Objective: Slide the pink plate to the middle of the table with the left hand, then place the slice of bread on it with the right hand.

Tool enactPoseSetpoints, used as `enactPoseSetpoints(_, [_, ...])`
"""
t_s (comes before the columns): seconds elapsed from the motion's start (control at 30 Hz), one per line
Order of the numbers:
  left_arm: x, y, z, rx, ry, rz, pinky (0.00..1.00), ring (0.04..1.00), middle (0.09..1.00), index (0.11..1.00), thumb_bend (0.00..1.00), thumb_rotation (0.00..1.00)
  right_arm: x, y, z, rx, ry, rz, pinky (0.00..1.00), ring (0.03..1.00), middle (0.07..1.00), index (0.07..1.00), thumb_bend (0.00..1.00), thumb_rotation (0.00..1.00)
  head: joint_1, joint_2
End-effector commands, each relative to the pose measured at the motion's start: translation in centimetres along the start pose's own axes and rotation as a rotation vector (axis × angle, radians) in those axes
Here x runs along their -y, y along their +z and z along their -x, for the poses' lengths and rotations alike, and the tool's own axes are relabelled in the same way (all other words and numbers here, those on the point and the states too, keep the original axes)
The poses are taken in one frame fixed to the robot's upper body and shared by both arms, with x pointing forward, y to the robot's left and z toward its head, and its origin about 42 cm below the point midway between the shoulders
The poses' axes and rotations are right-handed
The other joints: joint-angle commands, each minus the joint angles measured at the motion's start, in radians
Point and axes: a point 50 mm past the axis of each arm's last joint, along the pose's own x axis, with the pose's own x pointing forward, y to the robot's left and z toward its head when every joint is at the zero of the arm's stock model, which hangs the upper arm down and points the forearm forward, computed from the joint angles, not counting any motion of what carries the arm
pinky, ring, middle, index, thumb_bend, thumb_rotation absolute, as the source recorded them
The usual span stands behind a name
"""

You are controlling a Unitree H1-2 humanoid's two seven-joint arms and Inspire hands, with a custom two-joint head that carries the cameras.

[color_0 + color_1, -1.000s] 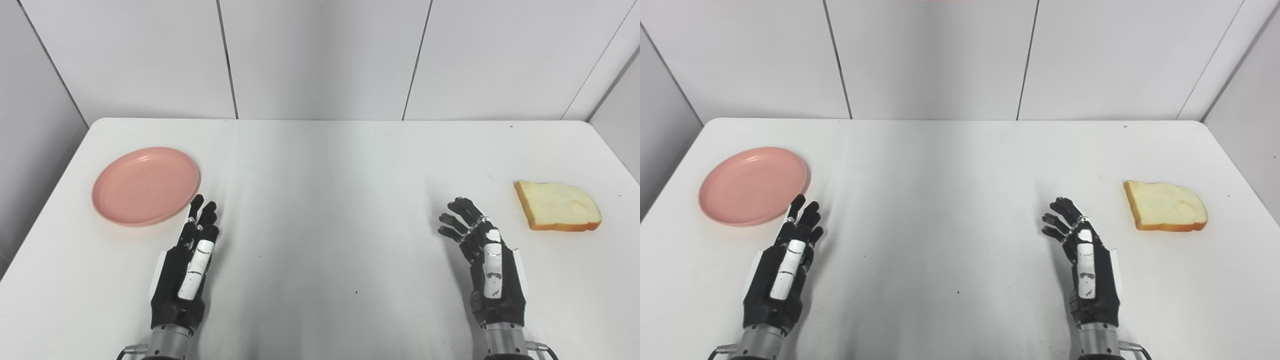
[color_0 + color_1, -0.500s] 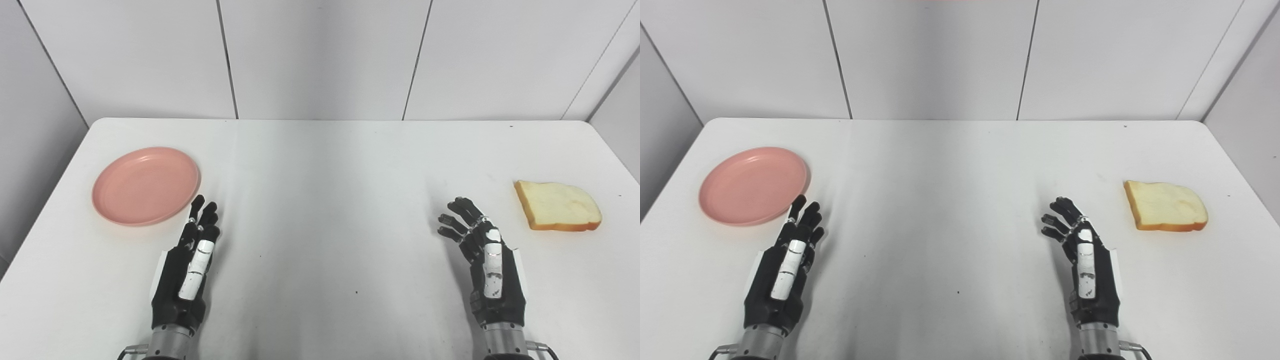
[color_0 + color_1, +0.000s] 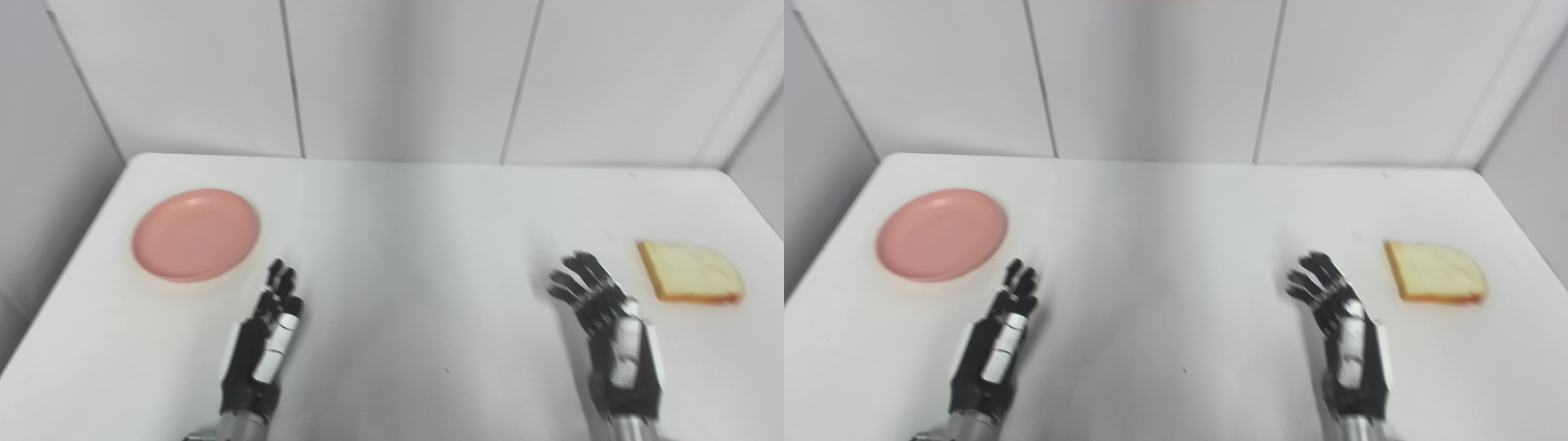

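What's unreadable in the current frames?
- Both views: motion blur throughout; fine detail is lost.
- Left robot hand: seen edge-on, palm side hidden; contact with table unclear.
- Right robot hand: wrist cut off by bottom edge.
- Bread: underside hidden, texture blurred.
- Plate: rim detail blurred.

Qty: 1 pink plate (image 3: 196,234); 1 bread slice (image 3: 691,271); 1 counter (image 3: 404,245); 2 hands, left hand (image 3: 260,349) & right hand (image 3: 612,337).
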Motion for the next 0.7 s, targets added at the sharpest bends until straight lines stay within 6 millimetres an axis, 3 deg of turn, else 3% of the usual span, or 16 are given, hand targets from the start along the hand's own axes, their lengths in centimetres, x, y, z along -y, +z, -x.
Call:
enactPoseSetpoints(0.0, [1.7,-0.2,-0.6,0.037,-0.006,0.026,0.99,0.990,0.965,0.956,0.74,0.69,4.6,-4.3,1.7,-0.135,-0.028,0.072,0.72,0.746,0.805,0.799,0.68,1.00,0.016,-0.024])
enactPoseSetpoints(0.17, [2.3,-1.0,-1.0,0.044,-0.005,0.026,1.00,0.991,0.968,0.961,0.66,0.66,5.2,-5.1,1.5,-0.150,-0.037,0.070,0.73,0.748,0.809,0.793,0.67,1.00,0.050,-0.075])
enactPoseSetpoints(0.37, [2.6,-1.2,-1.1,0.047,-0.011,0.014,1.00,1.000,0.978,0.971,0.60,0.64,5.4,-5.3,1.4,-0.170,-0.044,0.055,0.74,0.760,0.818,0.793,0.67,1.00,0.068,-0.089])
enactPoseSetpoints(0.67, [2.1,-0.6,-1.2,0.105,0.005,0.010,1.00,0.997,0.974,0.959,0.61,0.63,4.8,-5.6,1.7,-0.176,-0.033,0.047,0.75,0.760,0.826,0.808,0.64,1.00,0.073,-0.129])
